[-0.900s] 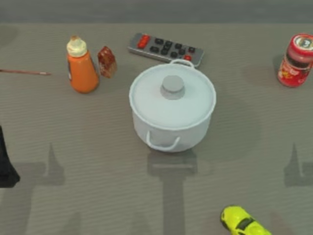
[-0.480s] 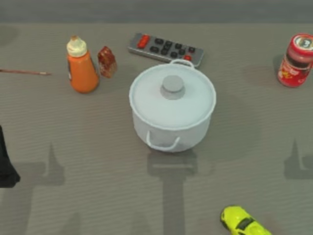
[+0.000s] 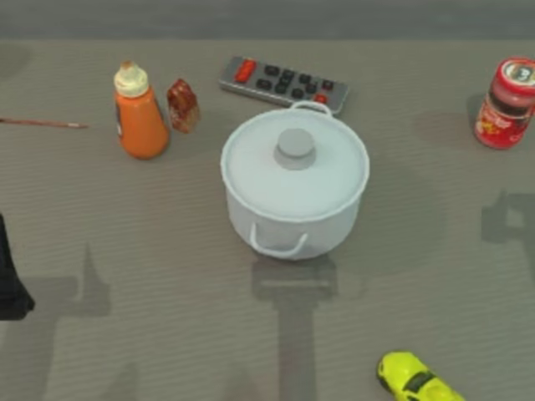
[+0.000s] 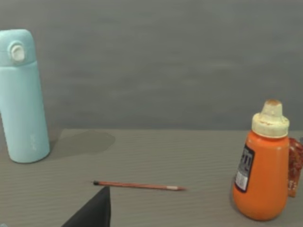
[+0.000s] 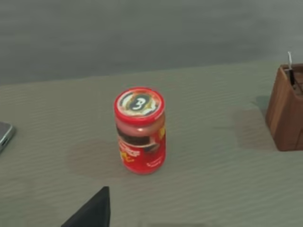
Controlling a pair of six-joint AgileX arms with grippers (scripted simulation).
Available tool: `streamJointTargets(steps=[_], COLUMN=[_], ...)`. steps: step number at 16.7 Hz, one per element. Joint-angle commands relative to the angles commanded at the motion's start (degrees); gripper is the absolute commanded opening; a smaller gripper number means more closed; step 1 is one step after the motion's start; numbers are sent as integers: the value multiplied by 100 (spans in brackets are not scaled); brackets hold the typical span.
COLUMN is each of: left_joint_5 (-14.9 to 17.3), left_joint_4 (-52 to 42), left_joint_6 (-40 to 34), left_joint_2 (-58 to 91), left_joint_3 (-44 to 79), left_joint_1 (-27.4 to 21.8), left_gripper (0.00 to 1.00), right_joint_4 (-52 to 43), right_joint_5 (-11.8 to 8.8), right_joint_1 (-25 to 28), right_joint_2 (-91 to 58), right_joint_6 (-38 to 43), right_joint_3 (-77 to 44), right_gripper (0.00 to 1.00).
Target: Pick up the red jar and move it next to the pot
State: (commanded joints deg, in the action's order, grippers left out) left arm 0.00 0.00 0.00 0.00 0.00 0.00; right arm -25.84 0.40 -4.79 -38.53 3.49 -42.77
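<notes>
Your left arm sits parked at the table's nine o'clock edge, the pot stands at centre, the red jar stands upright at two o'clock, well apart, and you cannot tell either pincer's opening.

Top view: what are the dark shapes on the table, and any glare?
Top view: soft arm-shaped shadows fall below the pot and at both table sides; no glare. Right wrist view: the red jar casts a faint oval shadow beside it, its lid evenly lit.
</notes>
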Motion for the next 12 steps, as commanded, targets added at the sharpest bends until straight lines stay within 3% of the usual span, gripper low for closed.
streamJointTargets(steps=[12], left_joint_5=[0], left_joint_4=[0], left_joint_6=[0], left_joint_2=[0], left_joint_3=[0], left_joint_1=[0], left_gripper=[100], right_joint_4=[-4031], right_joint_5=[-210], right_joint_1=[66], right_joint_2=[-7226], right_joint_6=[-475], right_joint_3=[-7365], right_gripper=[100])
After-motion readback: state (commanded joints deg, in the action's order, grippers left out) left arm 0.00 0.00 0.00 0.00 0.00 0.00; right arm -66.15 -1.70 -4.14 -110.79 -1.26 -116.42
